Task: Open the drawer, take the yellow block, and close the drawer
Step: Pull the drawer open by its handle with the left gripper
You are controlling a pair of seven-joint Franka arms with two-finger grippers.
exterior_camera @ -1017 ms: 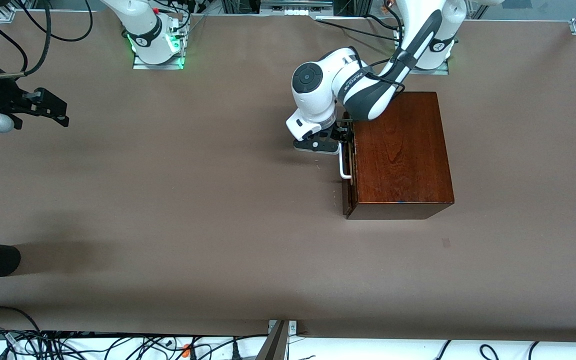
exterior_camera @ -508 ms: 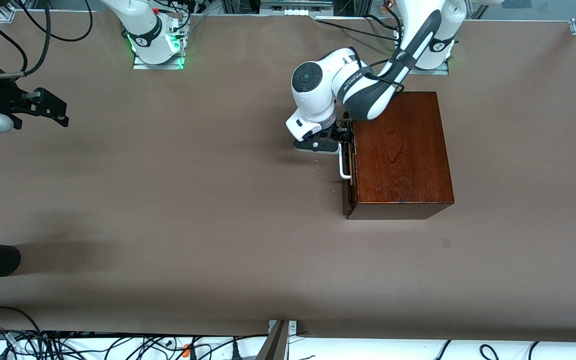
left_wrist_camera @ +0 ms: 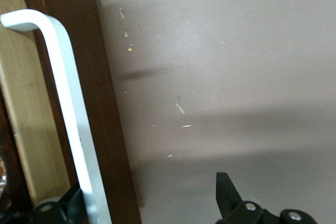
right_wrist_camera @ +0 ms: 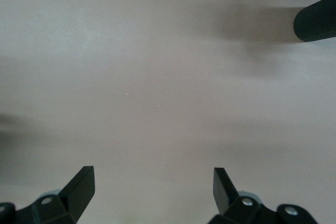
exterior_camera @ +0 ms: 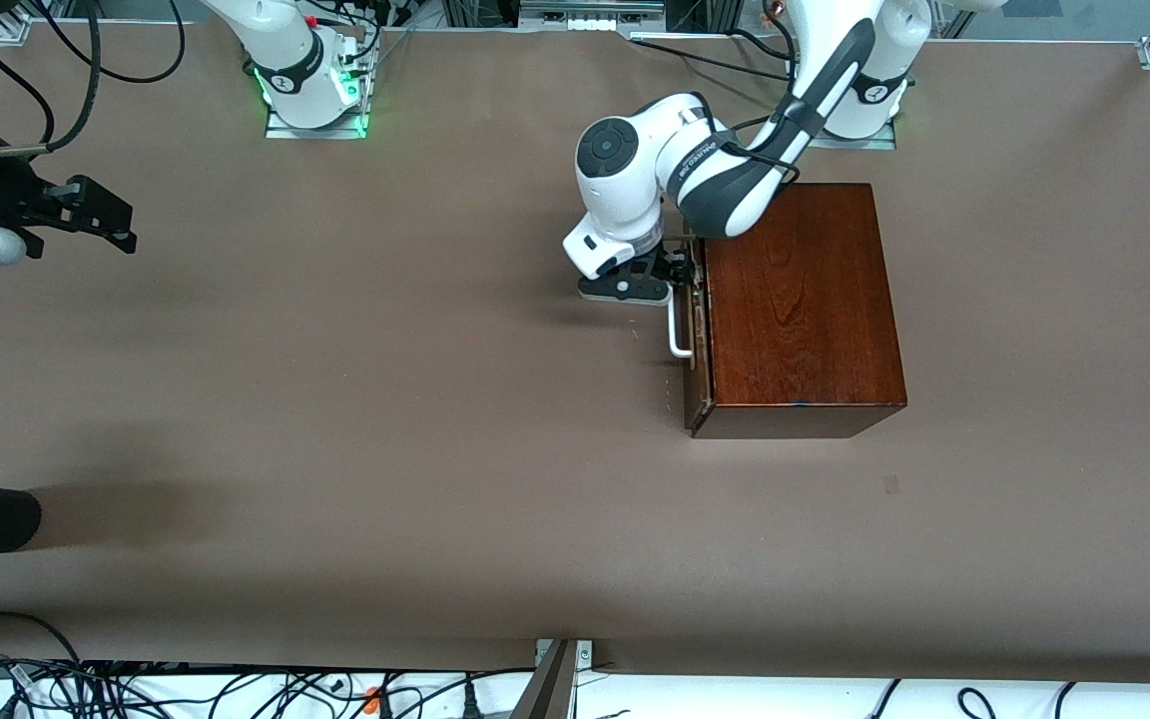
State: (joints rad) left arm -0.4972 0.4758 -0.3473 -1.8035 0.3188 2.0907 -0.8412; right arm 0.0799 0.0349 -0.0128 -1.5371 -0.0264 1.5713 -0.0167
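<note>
Pulled slightly out of the wooden box since the earlier frame, the drawer is now seen ajar. Over the tabletop's right-arm end, the right gripper is held idle, released. The white handle is straddled by the left gripper, its fingers spread around the bar.

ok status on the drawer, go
Left tool open, fingers straddling the white handle. Drawer cracked slightly open. Right tool open, waiting over the right arm's end of the table. Yellow block not visible.
</note>
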